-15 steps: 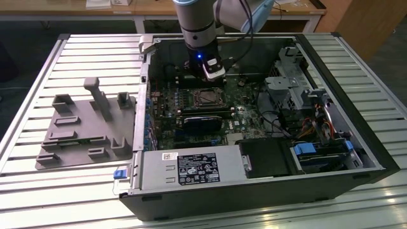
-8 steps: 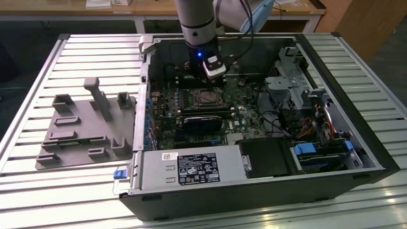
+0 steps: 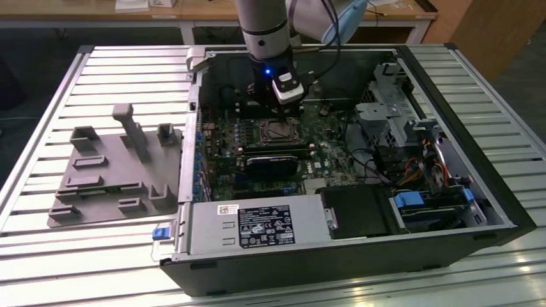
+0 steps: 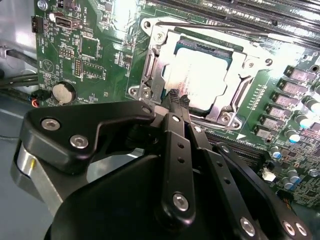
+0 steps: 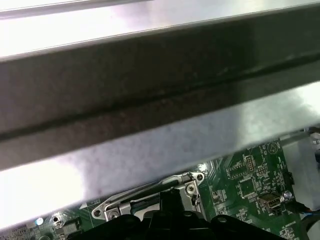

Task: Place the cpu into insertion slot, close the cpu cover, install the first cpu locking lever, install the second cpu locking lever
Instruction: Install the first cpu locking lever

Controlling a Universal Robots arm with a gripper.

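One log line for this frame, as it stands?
chip: seated under cover | hand: tip at cover's edge | lever: alongside cover, latching unclear

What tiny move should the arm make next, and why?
Probably a slight press downward with the gripper: the cpu already sits under the closed cpu cover, and the shut jaws are right at the cover's edge, so locking it down looks like what remains.
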